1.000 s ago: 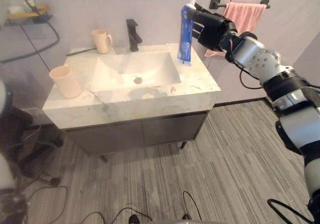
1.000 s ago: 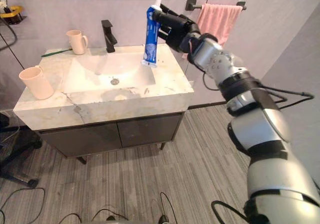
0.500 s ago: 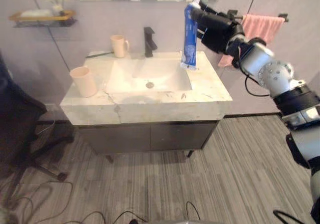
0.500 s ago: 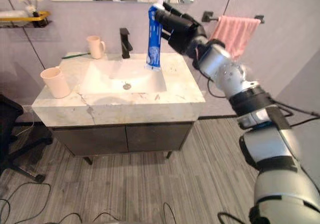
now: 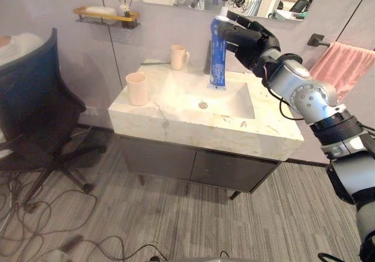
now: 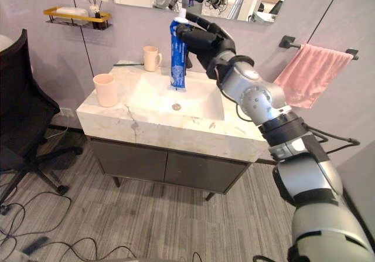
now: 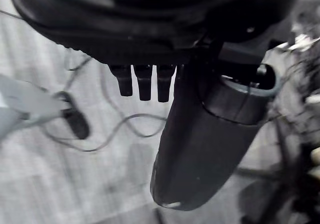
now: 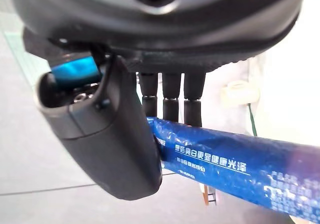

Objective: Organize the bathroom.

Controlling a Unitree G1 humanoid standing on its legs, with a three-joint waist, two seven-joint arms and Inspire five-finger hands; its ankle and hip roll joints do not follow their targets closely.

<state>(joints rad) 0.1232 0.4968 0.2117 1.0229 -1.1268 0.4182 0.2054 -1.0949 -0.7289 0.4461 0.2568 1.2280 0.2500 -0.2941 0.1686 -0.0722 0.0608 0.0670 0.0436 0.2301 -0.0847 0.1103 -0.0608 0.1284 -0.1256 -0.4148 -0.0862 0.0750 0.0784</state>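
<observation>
Right wrist view: toothpaste tube (image 8: 235,161) cut off, right hand (image 8: 125,149) gripping.

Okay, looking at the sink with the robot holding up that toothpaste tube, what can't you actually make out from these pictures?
- Faucet: mostly hidden behind the toothpaste tube in the right hand.
- Green item behind the handled mug: too thin to identify.
- Items on the wall shelf: too small.
</observation>
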